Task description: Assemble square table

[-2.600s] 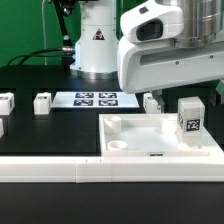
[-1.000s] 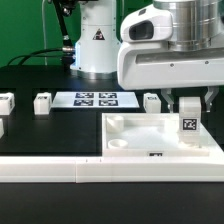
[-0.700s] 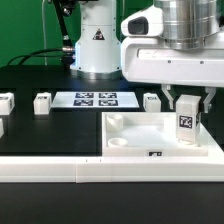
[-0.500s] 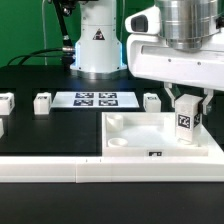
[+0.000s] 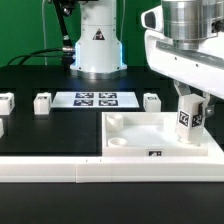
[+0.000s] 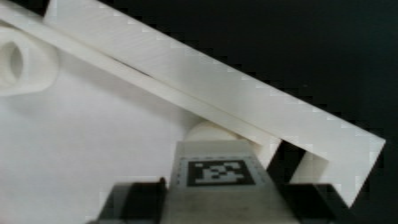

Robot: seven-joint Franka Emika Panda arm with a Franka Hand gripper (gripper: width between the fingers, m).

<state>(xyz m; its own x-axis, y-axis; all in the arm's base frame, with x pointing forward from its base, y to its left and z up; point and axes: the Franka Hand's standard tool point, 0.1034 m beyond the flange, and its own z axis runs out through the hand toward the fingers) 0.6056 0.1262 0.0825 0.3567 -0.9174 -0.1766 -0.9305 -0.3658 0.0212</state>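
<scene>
Marker board (image 5: pixel 97 99) w/ four b/w tags lies flat on black tabletop (image 5: pixel 55 132), toward the back, approx mid ext view. Long white rail (image 5: pixel 50 171) runs across the front, left to right. Green backdrop (image 5: pixel 25 25) behind

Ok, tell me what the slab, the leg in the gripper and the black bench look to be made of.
Slab: likely hard white plastic; smooth, faint sheen, moulded rim.
Leg: the same white plastic by its look, carrying a printed black-and-white tag, probably paper.
Bench: matte black with no glare; cloth or board, can't tell.
</scene>
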